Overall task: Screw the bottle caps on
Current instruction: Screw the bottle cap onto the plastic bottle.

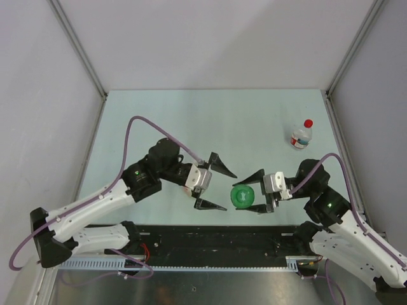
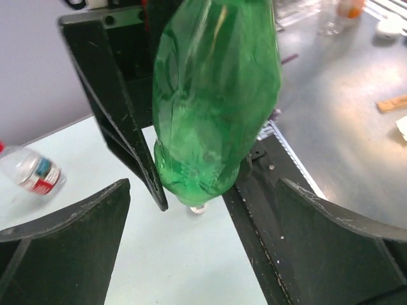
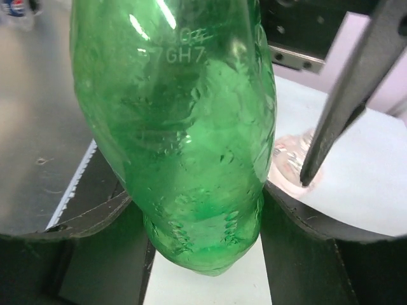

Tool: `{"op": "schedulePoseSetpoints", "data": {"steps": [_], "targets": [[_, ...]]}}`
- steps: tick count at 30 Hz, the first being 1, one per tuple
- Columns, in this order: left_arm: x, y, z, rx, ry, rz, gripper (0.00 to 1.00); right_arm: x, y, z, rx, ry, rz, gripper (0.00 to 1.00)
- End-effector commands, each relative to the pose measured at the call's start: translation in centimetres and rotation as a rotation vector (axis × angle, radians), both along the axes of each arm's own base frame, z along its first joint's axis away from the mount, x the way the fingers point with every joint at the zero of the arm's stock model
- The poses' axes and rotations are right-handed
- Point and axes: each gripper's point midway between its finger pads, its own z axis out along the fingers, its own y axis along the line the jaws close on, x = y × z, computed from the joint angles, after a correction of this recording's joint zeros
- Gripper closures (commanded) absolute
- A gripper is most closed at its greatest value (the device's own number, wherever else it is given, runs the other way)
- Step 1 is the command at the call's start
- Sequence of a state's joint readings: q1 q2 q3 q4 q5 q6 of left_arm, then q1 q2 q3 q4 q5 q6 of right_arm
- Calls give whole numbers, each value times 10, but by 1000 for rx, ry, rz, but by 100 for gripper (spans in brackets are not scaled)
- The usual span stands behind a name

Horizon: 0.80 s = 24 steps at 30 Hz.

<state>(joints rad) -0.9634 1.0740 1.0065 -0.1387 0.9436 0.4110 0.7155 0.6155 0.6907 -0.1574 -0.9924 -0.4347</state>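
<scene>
My right gripper (image 1: 250, 194) is shut on the upright green bottle (image 1: 243, 196) and holds it near the table's front edge; the bottle fills the right wrist view (image 3: 184, 140) between the fingers. I cannot make out a green cap on it. My left gripper (image 1: 215, 185) is open and empty, just left of the bottle and facing it (image 2: 216, 95). A red cap (image 1: 308, 123) sits on the small clear red-labelled bottle (image 1: 299, 137) at the right. A small whitish round thing (image 2: 198, 208), perhaps the white cap, lies by the green bottle's base.
A clear pinkish bottle (image 3: 287, 164) stands behind my left gripper's finger (image 3: 346, 101), mostly hidden under the left wrist in the top view. The black base rail (image 1: 210, 238) runs along the near edge. Grey walls enclose the table (image 1: 191, 121) on three sides.
</scene>
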Motion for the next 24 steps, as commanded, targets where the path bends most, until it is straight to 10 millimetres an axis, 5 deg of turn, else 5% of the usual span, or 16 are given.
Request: {"op": "schedulePoseSetpoints", "data": {"steps": [1,4,7,13,24], "targets": [[42,-1,37,-99,49,306,1,43,0,32,81,-4,-242,100],[98,5,52,-174,185,658,1,85,-12,37,115,69,-508,100],[126,16,61,-244,306,855,1,121,-30,29,116,129,-736,100],[123,20,73,-282,325,848,1,162,-52,3,58,199,-991,100],[161,9,106,-356,467,1002,12,176,-49,-36,-87,215,-1033,100]]}}
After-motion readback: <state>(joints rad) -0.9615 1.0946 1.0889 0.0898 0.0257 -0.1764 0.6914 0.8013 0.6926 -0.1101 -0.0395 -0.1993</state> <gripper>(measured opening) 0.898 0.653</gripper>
